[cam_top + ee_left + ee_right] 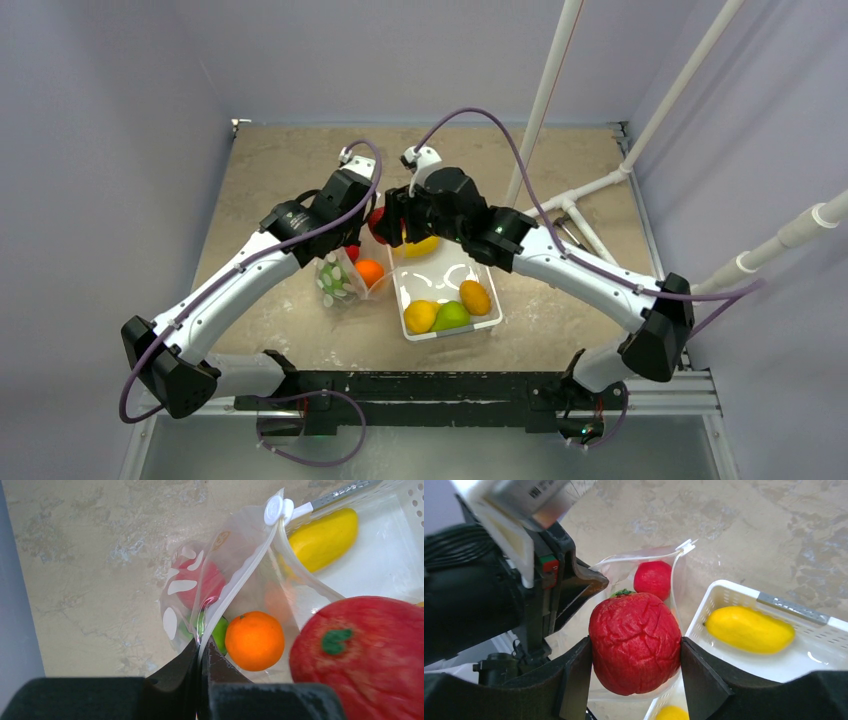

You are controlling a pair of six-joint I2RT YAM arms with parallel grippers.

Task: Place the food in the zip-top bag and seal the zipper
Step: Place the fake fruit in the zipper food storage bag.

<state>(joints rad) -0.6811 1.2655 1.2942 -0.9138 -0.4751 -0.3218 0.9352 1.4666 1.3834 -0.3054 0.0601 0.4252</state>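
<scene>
The clear zip-top bag (338, 282) (200, 575) stands open on the table, left of the white tray (492, 322). My left gripper (202, 647) is shut on the bag's zipper (240, 580) strip and holds the mouth up. Inside the bag lie an orange fruit (254, 640), a green one (219, 629) and a small red one (652, 579). My right gripper (635, 652) is shut on a large red fruit (634, 630) (377, 222), hanging just over the bag's mouth. In the tray are a long yellow fruit (749, 628) and a few more fruits (450, 312).
White pipes (580, 200) run across the table's back right. Lavender-grey walls close in the table on three sides. The two wrists are close together over the bag, with the left arm's camera housing (509, 510) right beside the held fruit.
</scene>
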